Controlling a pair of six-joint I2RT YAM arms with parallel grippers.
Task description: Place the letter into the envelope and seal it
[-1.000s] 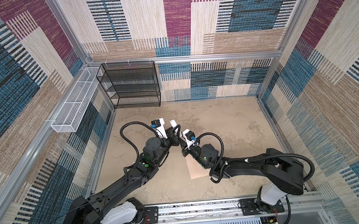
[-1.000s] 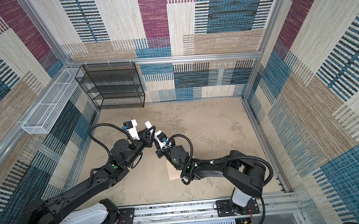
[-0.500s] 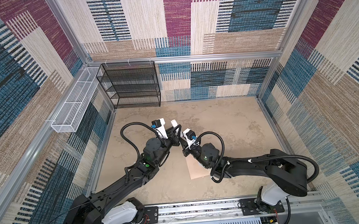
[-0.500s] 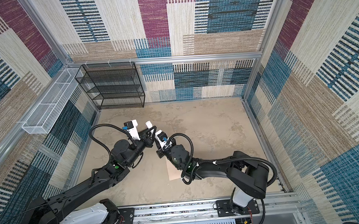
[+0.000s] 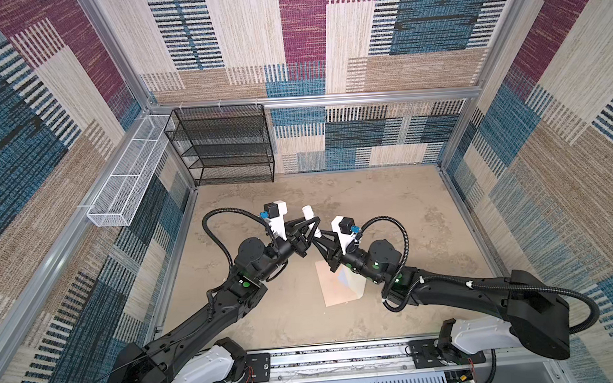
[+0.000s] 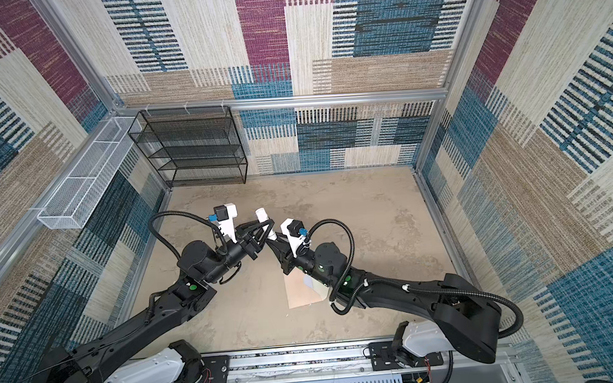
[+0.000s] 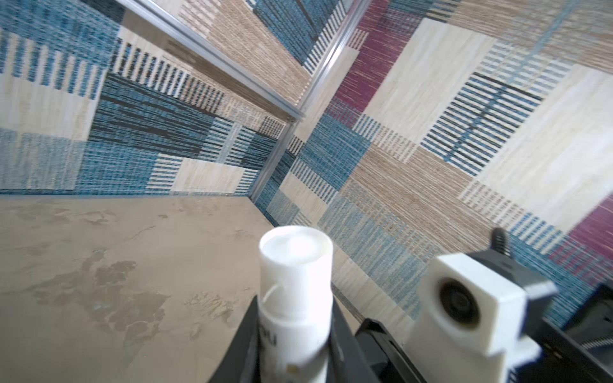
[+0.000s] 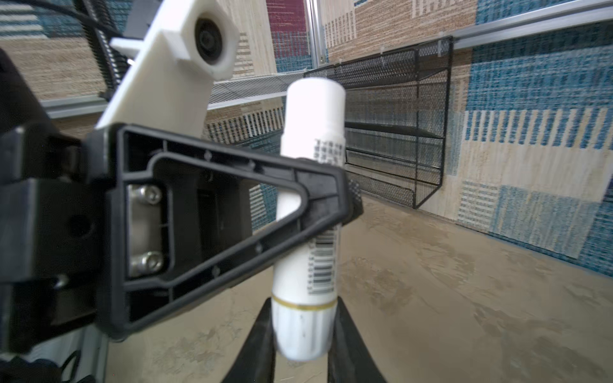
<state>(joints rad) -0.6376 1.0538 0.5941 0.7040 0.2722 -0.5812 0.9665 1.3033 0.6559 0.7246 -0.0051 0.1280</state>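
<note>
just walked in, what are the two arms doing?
Both arms hold one white tube in the air between them. The left gripper is shut around its middle, the right gripper on the end with the gold ring. The envelope lies flat on the table under the right arm, untouched.

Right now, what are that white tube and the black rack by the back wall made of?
The white tube looks like smooth, slightly glossy plastic: it carries a printed barcode and a gold ring. The black rack seems thin metal wire mesh, matte black: you can see through it.
</note>
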